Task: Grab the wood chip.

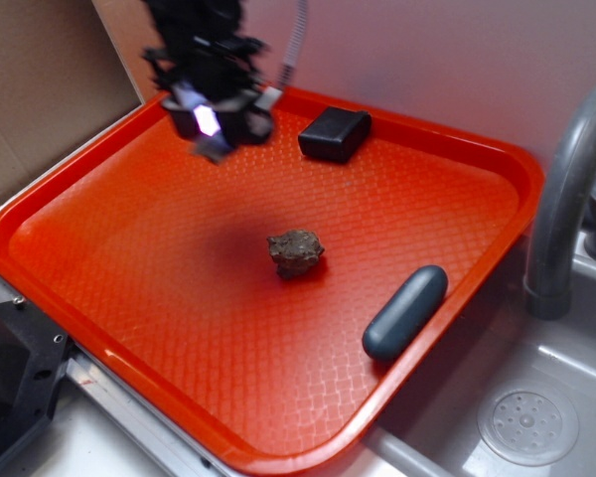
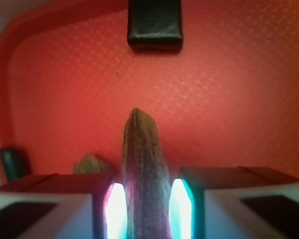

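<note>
While the hand [image 1: 213, 127] hangs lifted over the tray's [image 1: 99, 328] far left corner, its two lit pads [image 2: 115, 208] are closed on the wood chip [image 2: 144, 174], which sits between them clear of the tray floor. The chip's long axis runs straight out past the fingertips, toward the black block [image 1: 335, 133] at the far edge. Rightward, the rock [image 1: 296, 252] lies mid-tray and the dark capsule [image 1: 405, 311] by the right rim.
</note>
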`<action>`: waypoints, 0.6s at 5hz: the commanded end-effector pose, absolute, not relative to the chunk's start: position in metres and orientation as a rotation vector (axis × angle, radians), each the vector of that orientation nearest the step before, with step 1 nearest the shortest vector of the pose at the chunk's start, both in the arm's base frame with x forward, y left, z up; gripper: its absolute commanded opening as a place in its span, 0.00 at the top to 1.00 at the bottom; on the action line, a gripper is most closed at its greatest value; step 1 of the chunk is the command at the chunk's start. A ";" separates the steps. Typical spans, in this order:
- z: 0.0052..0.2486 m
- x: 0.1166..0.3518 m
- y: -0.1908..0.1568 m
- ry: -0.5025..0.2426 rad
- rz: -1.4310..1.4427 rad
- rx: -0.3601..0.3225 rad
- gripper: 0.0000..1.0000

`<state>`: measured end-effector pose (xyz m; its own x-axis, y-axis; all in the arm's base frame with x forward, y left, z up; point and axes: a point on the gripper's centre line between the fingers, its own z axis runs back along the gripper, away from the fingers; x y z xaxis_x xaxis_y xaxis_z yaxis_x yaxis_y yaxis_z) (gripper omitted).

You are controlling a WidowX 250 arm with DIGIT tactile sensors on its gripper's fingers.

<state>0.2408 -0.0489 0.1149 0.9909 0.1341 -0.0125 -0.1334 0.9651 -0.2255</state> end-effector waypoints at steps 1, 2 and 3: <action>0.169 0.233 0.009 -0.176 0.076 -0.203 1.00; 0.186 0.224 0.021 -0.256 0.160 -0.201 1.00; 0.180 0.228 0.016 -0.293 0.257 -0.098 1.00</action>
<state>0.2198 0.0103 0.1673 0.9312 0.2691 0.2461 -0.2431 0.9611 -0.1311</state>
